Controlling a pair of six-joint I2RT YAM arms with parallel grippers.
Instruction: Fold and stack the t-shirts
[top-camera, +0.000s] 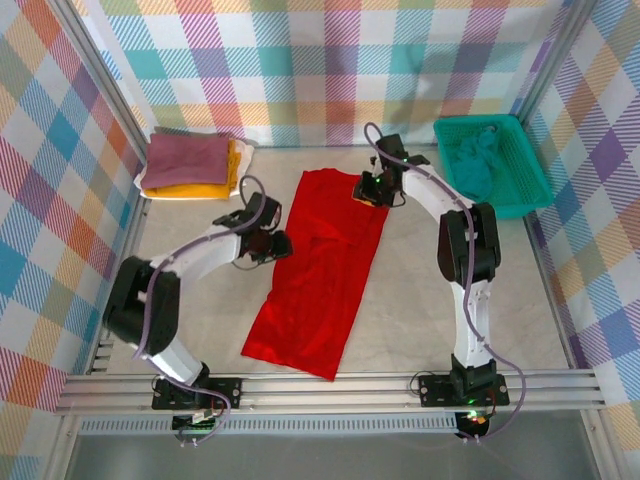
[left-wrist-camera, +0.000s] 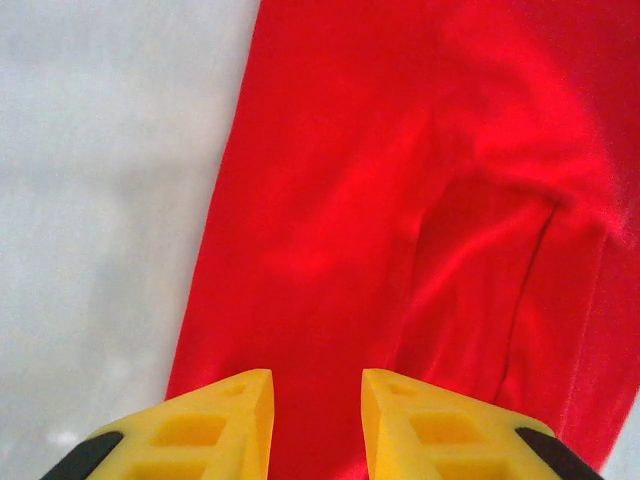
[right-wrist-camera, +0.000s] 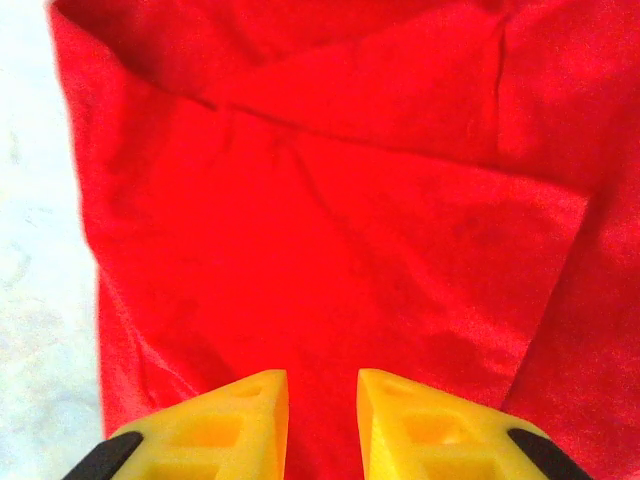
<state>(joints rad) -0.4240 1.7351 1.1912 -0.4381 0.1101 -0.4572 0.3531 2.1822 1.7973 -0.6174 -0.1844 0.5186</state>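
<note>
Looking down, I see the red shirt (top-camera: 318, 285) flat on the tabletop (top-camera: 430, 300) as a long strip running from far right to near left. My right claw (top-camera: 374, 190) sits over its far end, my left claw (top-camera: 277, 243) at its left edge about midway. Both stand slightly apart, gripping nothing I can make out. I judge the far end is the right arm's to fold
</note>
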